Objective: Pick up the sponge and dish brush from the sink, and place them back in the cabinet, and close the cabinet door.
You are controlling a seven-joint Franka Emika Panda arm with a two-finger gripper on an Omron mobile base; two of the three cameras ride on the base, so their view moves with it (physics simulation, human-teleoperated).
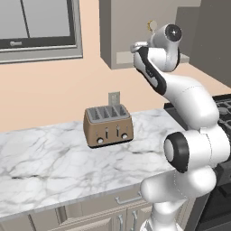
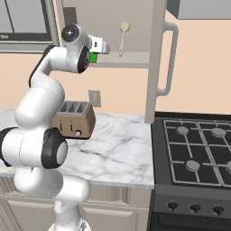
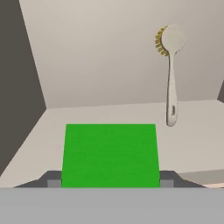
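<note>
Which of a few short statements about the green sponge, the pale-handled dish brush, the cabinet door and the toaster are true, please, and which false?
1. The flat bright green sponge sits between the gripper fingers inside the grey-taupe cabinet. True.
2. The dish brush with the round cream head and pale handle lies in the sink. False: it stands upright against the cabinet's back wall.
3. The cabinet door with the long silver bar handle is shut. False: it stands open.
4. A brown four-slot toaster stands on the white marble counter. True.
5. The toaster is on the black stove. False: it is on the counter.
</note>
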